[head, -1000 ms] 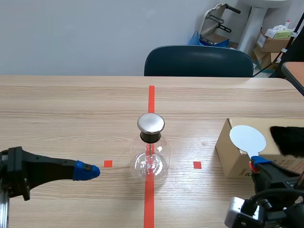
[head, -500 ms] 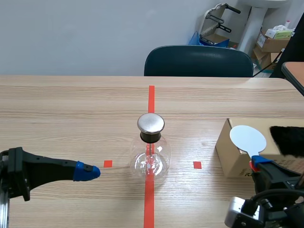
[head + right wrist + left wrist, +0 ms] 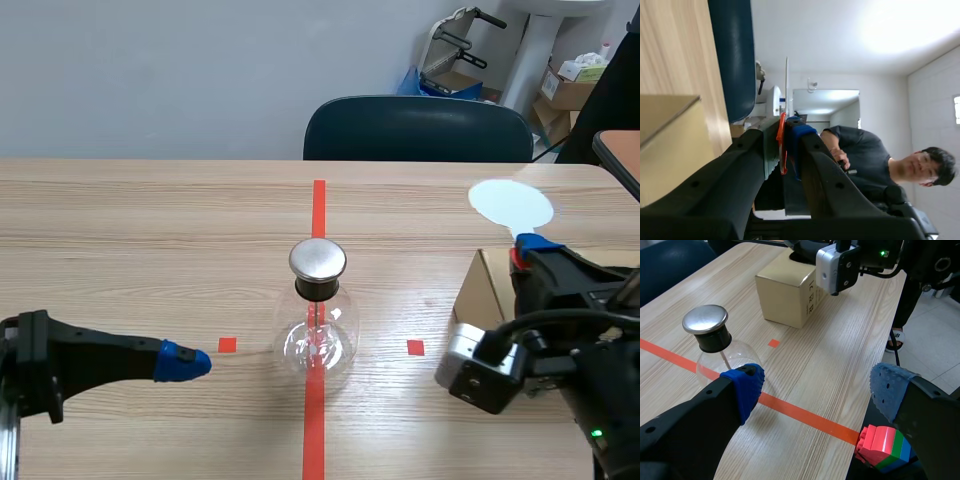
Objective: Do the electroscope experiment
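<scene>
In the scene view we see the electroscope (image 3: 318, 322), a clear glass flask with a round metal cap, standing upright on the red tape line at the middle of the table (image 3: 150, 230). The left gripper (image 3: 186, 361) is held up beside it, well short of the glass; from here we cannot tell how wide it is. The right gripper (image 3: 524, 250) holds a white disc (image 3: 511, 204) up above the cardboard box (image 3: 468, 295). A dark chair (image 3: 418, 128) stands behind the table.

In the left wrist view our left gripper (image 3: 815, 385) stands wide open with nothing between its blue pads. The electroscope (image 3: 714, 340) sits just ahead of one finger, not touched. The cardboard box (image 3: 787, 297) lies further on, with the other arm above it.

In the right wrist view the right gripper (image 3: 788, 127) is closed tight on the red stem of the white disc (image 3: 787, 82), which we see edge-on. The cardboard box (image 3: 667, 145) is beside it, the chair (image 3: 732, 55) beyond, and a person (image 3: 865, 155) in a dark shirt in the background.
</scene>
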